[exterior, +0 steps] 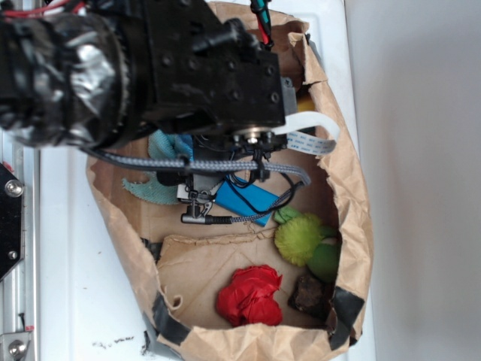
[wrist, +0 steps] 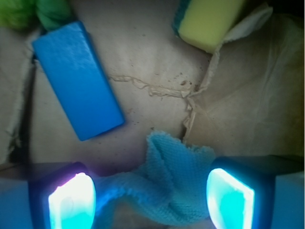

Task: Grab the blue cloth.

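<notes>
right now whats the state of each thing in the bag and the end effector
end effector: open, fingers on either side of the blue cloth
blue cloth: rumpled, lying on the bag floor, not lifted
blue block: lying flat, untouched
yellow sponge: lying at the bag's edge, partly cut off in the wrist view
red cloth: bunched up
paper bag: open, walls crumpled

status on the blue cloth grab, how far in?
Done: the claw is down inside the paper bag, straddling the blue cloth, clear of the blue block and yellow sponge.
In hand: nothing yet; the jaws stand open with cloth between the fingers.
Left: close on the cloth and lift it.
</notes>
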`<state>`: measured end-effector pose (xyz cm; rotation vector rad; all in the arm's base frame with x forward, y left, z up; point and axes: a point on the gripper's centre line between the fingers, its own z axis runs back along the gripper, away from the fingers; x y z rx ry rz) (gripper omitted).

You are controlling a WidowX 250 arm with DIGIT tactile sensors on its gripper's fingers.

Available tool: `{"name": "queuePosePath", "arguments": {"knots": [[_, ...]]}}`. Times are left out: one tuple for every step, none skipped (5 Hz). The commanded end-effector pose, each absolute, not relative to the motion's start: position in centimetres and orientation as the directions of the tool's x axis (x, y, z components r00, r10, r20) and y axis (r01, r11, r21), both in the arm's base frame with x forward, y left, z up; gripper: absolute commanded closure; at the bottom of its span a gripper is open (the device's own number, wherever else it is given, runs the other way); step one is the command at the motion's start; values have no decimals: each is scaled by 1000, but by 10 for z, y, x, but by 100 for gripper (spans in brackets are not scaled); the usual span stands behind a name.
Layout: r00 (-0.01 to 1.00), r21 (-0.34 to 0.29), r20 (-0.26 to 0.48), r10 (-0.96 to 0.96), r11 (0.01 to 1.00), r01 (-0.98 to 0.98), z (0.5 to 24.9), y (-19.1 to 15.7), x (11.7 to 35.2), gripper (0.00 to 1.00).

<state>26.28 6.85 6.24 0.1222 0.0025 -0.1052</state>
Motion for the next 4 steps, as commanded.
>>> {"name": "queuePosePath", "arguments": {"knots": [[995, 155, -7, -103, 983, 102, 63, 74, 266, 0], [994, 157, -19, -108, 981, 110, 55, 68, 261, 0], [994, 146, 2, -110, 983, 109, 45, 64, 253, 0], [994, 111, 4, -108, 988, 107, 40, 60, 250, 0]]}}
